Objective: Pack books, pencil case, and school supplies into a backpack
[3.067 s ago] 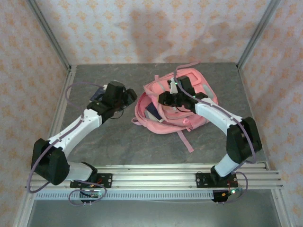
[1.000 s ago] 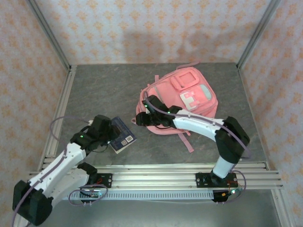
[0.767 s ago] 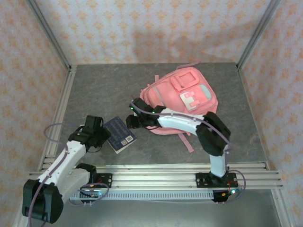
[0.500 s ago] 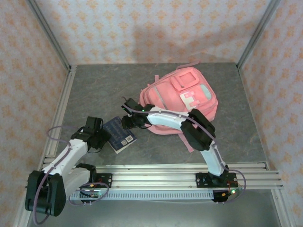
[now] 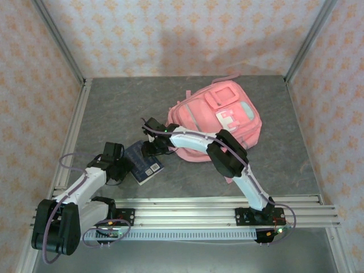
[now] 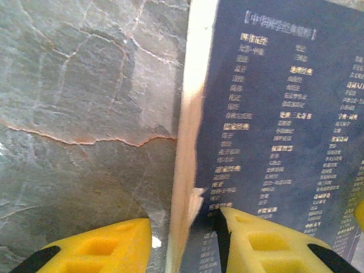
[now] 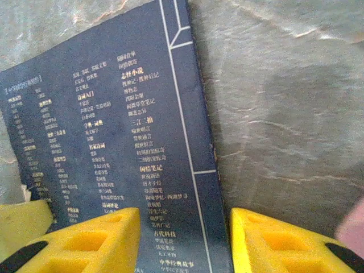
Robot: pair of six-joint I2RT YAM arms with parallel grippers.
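Navy book (image 5: 145, 164), seemingly just one, near one pink backpack (image 5: 224, 111).

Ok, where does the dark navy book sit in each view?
Top external: navy book flat on the table, lower left of the backpack.
Left wrist: navy book covers the right half, page edge at centre.
Right wrist: navy book covers left and centre.
Shared landmark: the grey veined table under it.

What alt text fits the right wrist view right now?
A dark navy book with pale printed text lies on the grey stone-patterned table. The open right gripper straddles the book's right-hand edge, one yellow finger over the cover, one over the table.
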